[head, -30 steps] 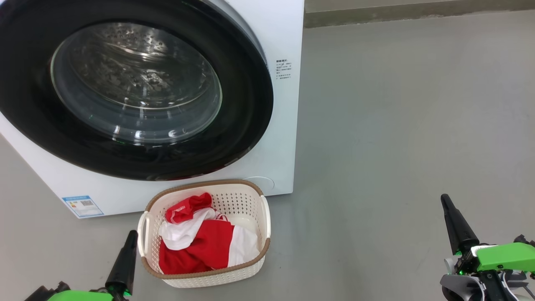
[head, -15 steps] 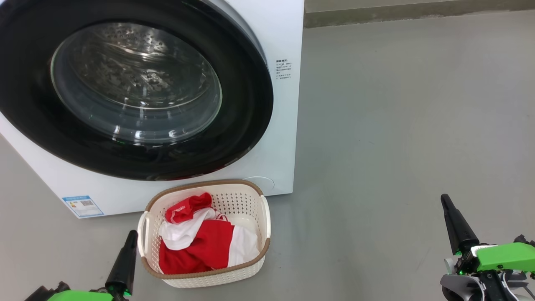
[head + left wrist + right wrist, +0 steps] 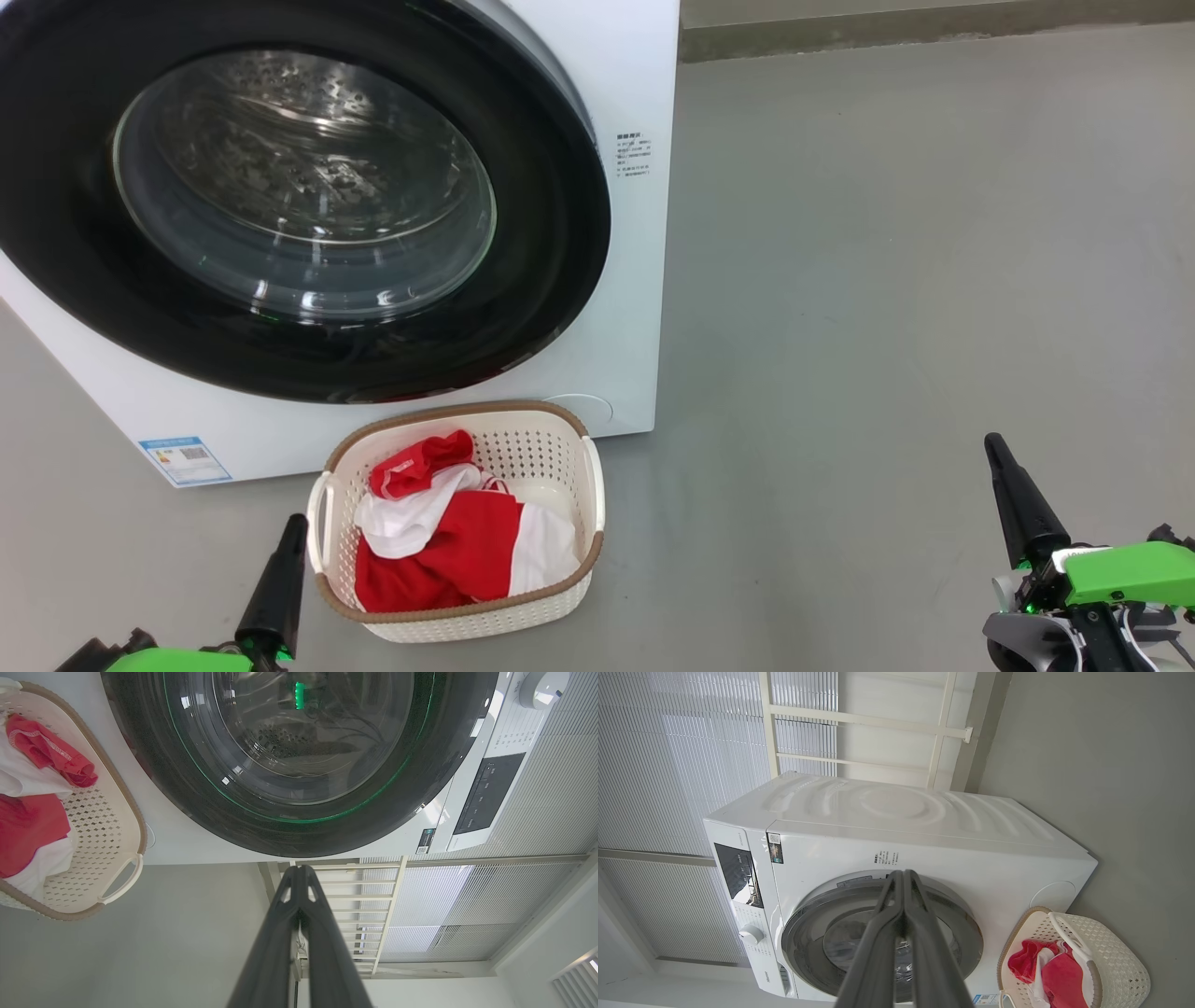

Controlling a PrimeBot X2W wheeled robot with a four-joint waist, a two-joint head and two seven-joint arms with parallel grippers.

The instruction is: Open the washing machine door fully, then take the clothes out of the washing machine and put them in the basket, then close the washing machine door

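Both pairs of long dark fingers are pressed tight together, with nothing between them. The left gripper point(image 3: 295, 525) points up from the lower left of the head view, its tip just beside the left handle of the small cream-white perforated plastic basket point(image 3: 485, 623) with a brown woven-look rim. The right gripper point(image 3: 995, 448) rises from a green wrist housing point(image 3: 1120, 571) at the lower right, well apart from the basket and over bare floor.

The soft bright red and white clothes point(image 3: 467, 551) lie heaped inside the basket (a red piece on top, white folds beneath and beside it). The basket stands on the smooth grey floor point(image 3: 887, 280), just in front of the big white front-loading washing machine point(image 3: 635, 75). The large round washing machine door point(image 3: 551, 233), glossy black rim around a bulging clear glass window, sits shut against the machine's front. The perforated steel drum shows through the glass.

In the right wrist view the machine's dark control panel point(image 3: 738, 875) and white dial point(image 3: 751, 934) show. Behind the machine are pale ribbed wall panels point(image 3: 668, 765) and a cream rail frame point(image 3: 859, 718).
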